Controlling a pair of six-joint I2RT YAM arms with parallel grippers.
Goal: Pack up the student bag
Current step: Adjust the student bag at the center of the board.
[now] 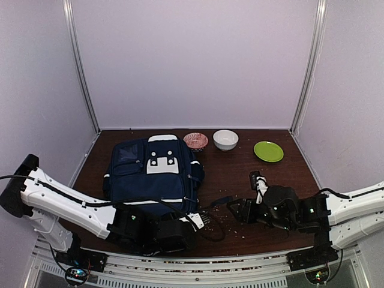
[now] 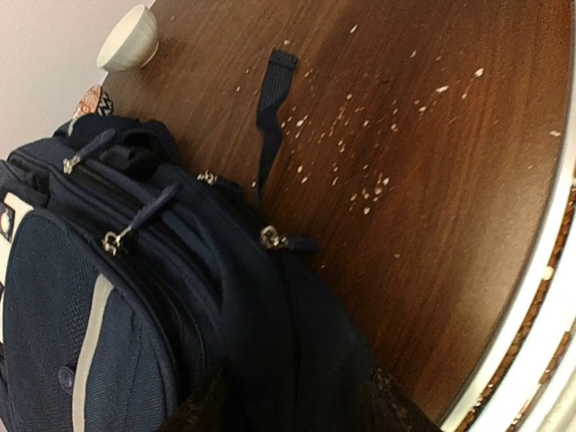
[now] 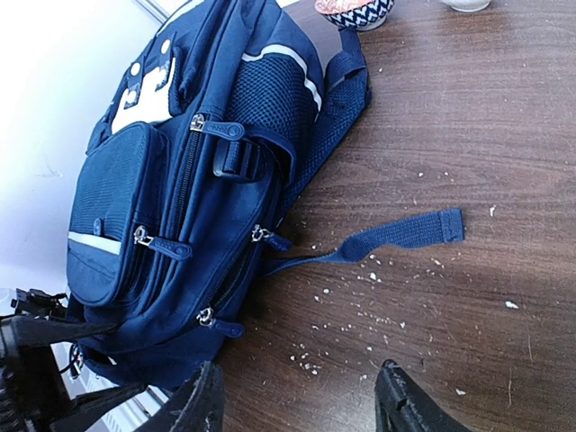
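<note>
— The arms?
— Both reach low. The left end effector (image 1: 187, 227) stands apart around the student bag's (image 1: 153, 174) near end, by the counter's (image 1: 252, 180) near edge.
— Room?
— The right end effector (image 3: 299, 373), fingers apart and holding nothing, hovers over crumbs (image 3: 360, 310) on open counter beside the bag.

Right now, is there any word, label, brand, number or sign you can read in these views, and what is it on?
No text can be read in any view.
student bag: its white patches show only dark dots, no lettering.
zipper pull tab: any marking on it is too small to read.
patterned bowl: a zigzag pattern only, no words.
</note>
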